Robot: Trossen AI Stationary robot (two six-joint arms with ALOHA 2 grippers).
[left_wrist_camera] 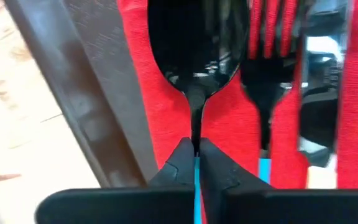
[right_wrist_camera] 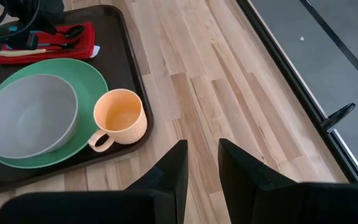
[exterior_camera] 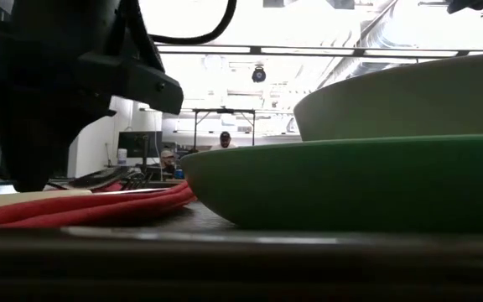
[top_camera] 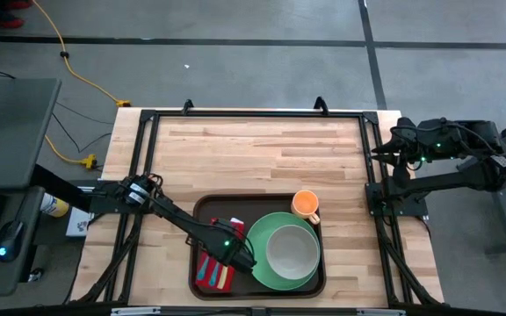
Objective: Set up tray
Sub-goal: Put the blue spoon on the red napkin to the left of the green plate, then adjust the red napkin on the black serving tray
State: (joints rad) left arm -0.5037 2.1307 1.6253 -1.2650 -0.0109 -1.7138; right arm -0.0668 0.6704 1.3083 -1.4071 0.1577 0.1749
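Tray [top_camera: 202, 209] sits at the near middle of the table [top_camera: 262, 149], between both arms, so either can reach it.

Left gripper [left_wrist_camera: 197, 163] is low over the napkin [left_wrist_camera: 353, 93] at the tray's left end. Jaws pinched on the spoon [left_wrist_camera: 194, 43] right at the neck, where bowl meets blue handle. Looks like a placement grip: spoon lies flat on the napkin, parallel to the fork [left_wrist_camera: 272, 56] just beside it, with a knife blade [left_wrist_camera: 319, 87] past that. Pinch looks light, maybe easing off; I can't tell for sure, so I call it closed on the spoon.

Cutlery is grouped on the napkin left of the plate [top_camera: 257, 263], normal place-setting order. Bowl [top_camera: 290, 250] sits on the plate, which keeps the stack compact. Cup [top_camera: 305, 204] is on the tray just beside the plate's far right edge, handle [right_wrist_camera: 99, 142] pointing roughly toward the right arm.

Right gripper [right_wrist_camera: 202, 163] is parked up off the table at the right edge, well apart from the tray. Jaws slightly apart, holding nothing. It's out of the left arm's way.

My read: tray nearly set, spoon is the last piece. Risk is dragging the spoon askew when letting go.
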